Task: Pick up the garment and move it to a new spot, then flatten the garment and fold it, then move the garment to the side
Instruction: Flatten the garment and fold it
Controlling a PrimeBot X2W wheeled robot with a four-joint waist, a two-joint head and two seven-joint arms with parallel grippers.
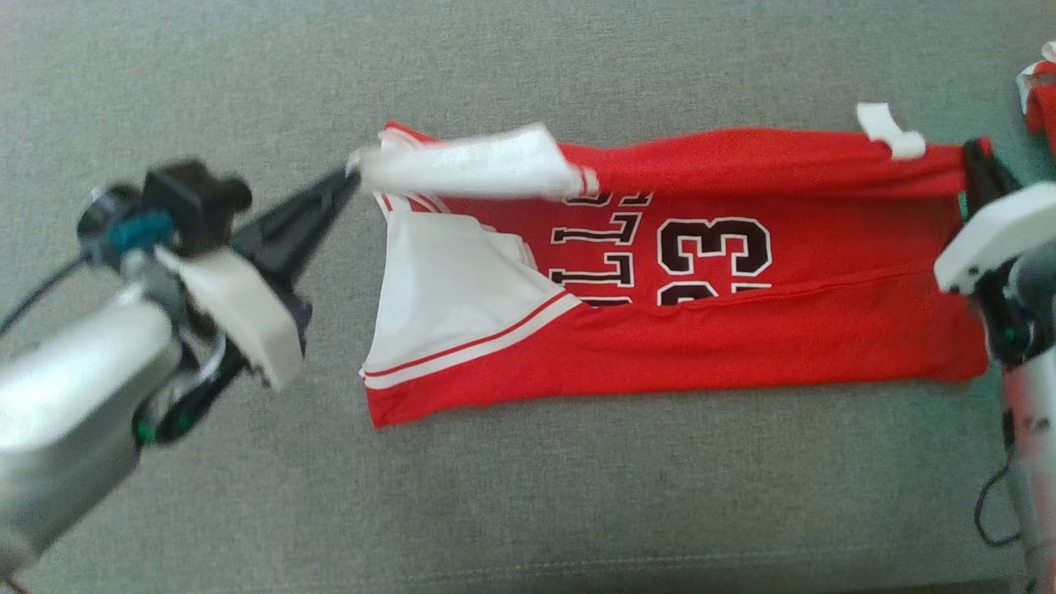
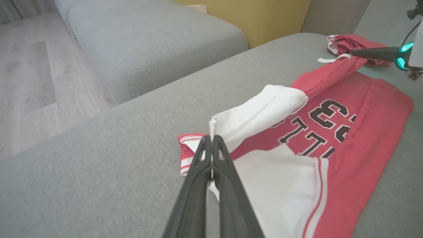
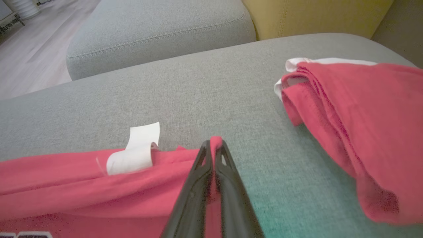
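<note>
The garment (image 1: pixel 742 346) is a red jersey with white sleeves and black "23" lettering, lying lengthwise on the grey sofa cushion (image 1: pixel 528 511). Its near long edge is folded over the print. My left gripper (image 1: pixel 351 175) is shut on the white sleeve end at the far left corner (image 2: pixel 251 115), lifting it off the cushion. My right gripper (image 1: pixel 973 161) is shut on the red hem corner (image 3: pixel 216 142) at the far right, beside a white label (image 3: pixel 138 148). The far edge of the garment hangs raised between the two grippers.
A second red and white garment (image 3: pixel 357 132) (image 1: pixel 1041 95) lies folded on the cushion to the right, past the right gripper. Another grey sofa section (image 2: pixel 155 43) and a yellow backrest (image 2: pixel 264 16) stand beyond; wooden floor (image 2: pixel 36 79) lies off the cushion's far left.
</note>
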